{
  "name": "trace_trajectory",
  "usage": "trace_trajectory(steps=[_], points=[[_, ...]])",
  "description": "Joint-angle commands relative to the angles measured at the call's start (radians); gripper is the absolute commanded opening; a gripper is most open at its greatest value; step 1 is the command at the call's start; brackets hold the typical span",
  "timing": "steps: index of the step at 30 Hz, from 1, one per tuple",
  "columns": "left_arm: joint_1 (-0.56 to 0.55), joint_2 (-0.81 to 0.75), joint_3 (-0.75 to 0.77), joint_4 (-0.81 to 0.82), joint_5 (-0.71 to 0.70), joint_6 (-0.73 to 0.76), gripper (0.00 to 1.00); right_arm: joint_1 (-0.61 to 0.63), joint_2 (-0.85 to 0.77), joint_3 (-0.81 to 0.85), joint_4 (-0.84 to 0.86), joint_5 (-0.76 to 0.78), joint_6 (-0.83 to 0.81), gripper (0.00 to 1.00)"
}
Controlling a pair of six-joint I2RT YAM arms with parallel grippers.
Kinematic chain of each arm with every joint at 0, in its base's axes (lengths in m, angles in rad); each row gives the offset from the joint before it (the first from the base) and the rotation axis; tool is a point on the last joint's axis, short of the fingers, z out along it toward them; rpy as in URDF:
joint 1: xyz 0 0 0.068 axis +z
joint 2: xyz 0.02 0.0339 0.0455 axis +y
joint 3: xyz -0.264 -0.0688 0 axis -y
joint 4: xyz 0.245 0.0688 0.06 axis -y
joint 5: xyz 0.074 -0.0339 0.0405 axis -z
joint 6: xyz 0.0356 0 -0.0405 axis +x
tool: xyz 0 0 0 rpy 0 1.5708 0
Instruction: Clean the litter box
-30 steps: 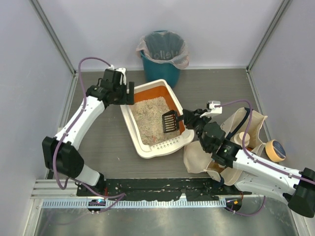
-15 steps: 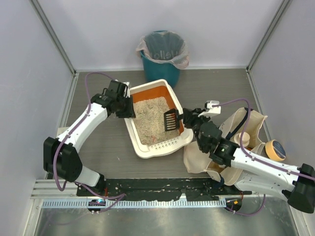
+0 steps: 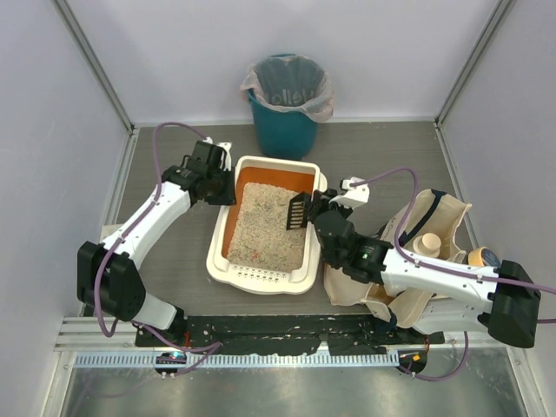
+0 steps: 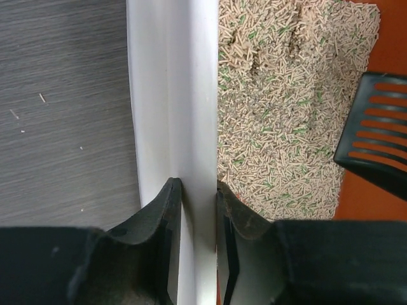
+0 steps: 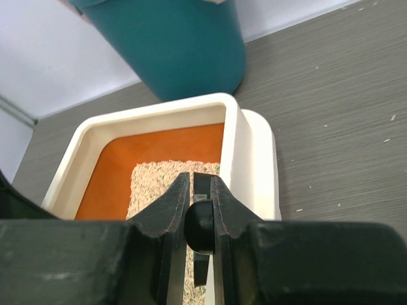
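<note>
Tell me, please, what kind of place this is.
Probably a robot test cell, not a home: plain pale walls with metal posts close in a grey table, and a litter box, a lined bin and a cloth bag stand on it.

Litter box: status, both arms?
Left gripper: jaws clamped on litter box side wall. Right gripper: jaws shut on black litter scoop, head over the litter's edge. Lined teal bin behind the box, nothing between.
</note>
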Motion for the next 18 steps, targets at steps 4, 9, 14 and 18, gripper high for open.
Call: trace_trajectory(steps=[4, 9, 14, 18], points=[[-0.008, -0.068, -0.086, 0.049, 0.083, -0.1, 0.4, 0.011, 0.053, 0.158, -0.2, 0.234, 0.13, 0.01], [-0.034, -0.168, -0.163, 0.123, 0.14, -0.158, 0.38, 0.001, 0.079, 0.162, -0.196, 0.238, 0.124, 0.01], [-0.074, -0.238, -0.235, 0.181, 0.178, -0.233, 0.37, -0.038, 0.162, 0.214, -0.237, 0.192, 0.135, 0.01], [-0.077, -0.288, -0.266, 0.206, 0.2, -0.24, 0.38, -0.146, 0.18, 0.217, -0.285, 0.084, 0.192, 0.01]])
